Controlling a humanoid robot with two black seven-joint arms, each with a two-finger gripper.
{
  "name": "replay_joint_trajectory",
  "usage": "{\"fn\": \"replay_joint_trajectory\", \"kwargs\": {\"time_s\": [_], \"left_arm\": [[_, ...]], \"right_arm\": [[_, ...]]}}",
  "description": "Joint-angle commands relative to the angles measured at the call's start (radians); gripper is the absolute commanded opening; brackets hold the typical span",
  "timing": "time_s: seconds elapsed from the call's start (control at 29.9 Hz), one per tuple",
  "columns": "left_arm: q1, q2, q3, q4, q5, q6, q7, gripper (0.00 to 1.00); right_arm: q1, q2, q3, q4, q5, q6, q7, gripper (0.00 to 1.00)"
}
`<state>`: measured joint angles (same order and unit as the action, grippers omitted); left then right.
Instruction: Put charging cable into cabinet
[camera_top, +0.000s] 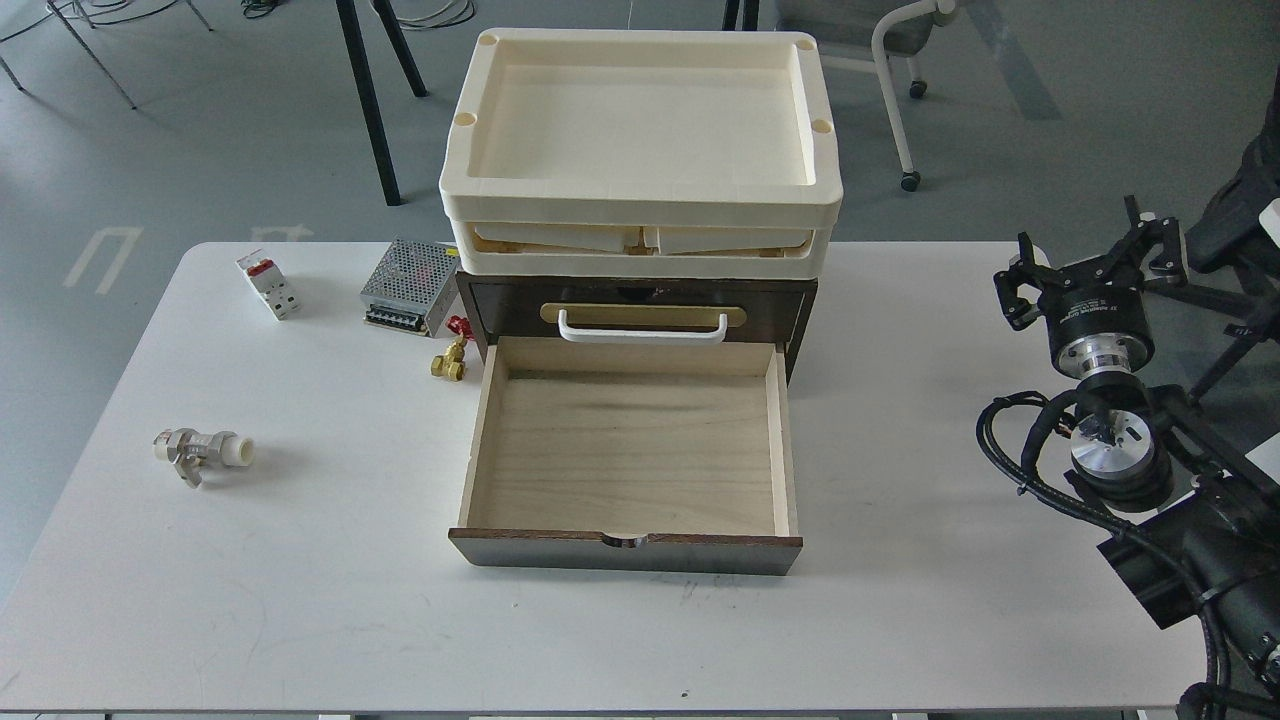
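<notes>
Although the task names a charging cable, the head view shows no white power strip anywhere on the table (300, 600), so its appearance and exact position cannot be reported. The cabinet (636, 300) stands at table centre, dark brown, with cream trays (640, 215) stacked on top and a white handle (642, 330) on a brass plate. Its lower drawer (628, 455) is pulled fully out, pale wood inside, nothing in it. The right gripper (1085, 255) hangs off the table's right edge, fingers spread, holding nothing. The left gripper is out of view.

Judgement: the step in hand is carrying the cable to the drawer. Once there, lower it flat into the drawer's middle, clear of the side walls.

Nearby, not to be mistaken for it: the perforated power-supply box (410, 286), the breaker (268, 284), a brass fitting (450, 362), a valve (200, 452).
</notes>
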<state>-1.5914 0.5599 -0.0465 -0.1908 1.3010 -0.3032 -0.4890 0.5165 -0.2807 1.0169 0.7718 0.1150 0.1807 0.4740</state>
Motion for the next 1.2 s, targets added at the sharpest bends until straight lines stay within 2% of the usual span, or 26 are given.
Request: {"fn": "replay_joint_trajectory", "kwargs": {"time_s": [0.0,0.07,0.17,0.33,0.5,0.8,0.94,1.07,1.17], "left_arm": [[-0.108,-0.073,-0.001,0.001,0.000,-0.129,0.000,0.11],[-0.153,-0.115,-0.001,-0.004,0.001,-0.178,0.000,0.11],[-0.189,-0.159,0.004,-0.088,0.004,-0.185,0.000,0.11],[-0.263,-0.150,-0.003,-0.388,0.001,-0.185,0.000,0.08],[-0.266,-0.147,-0.010,-0.658,0.003,-0.185,0.000,0.08],[-0.253,-0.089,0.002,-1.227,0.011,-0.185,0.000,0.08],[-0.135,-0.083,0.010,-1.404,0.021,-0.185,0.000,0.09],[0.046,-0.094,0.010,-1.429,0.162,-0.185,0.075,0.09],[0.157,-0.092,-0.001,-1.420,0.323,-0.185,0.079,0.09]], "right_arm": [[0.000,0.000,0.000,0.000,0.000,-0.001,0.000,1.00],[0.000,0.000,0.000,0.000,0.000,-0.001,0.000,1.00],[0.002,0.000,0.000,0.000,0.000,-0.001,0.000,1.00],[0.002,0.000,0.002,-0.002,0.000,0.000,0.000,1.00],[0.002,0.000,0.002,-0.002,0.000,-0.001,0.000,1.00],[0.002,0.000,0.002,-0.002,0.000,-0.001,0.000,1.00],[0.002,0.000,0.002,0.000,0.000,-0.001,0.000,1.00],[0.002,0.000,0.002,0.000,0.000,0.000,0.000,1.00],[0.002,0.000,0.000,0.000,0.002,0.000,0.002,1.00]]}}
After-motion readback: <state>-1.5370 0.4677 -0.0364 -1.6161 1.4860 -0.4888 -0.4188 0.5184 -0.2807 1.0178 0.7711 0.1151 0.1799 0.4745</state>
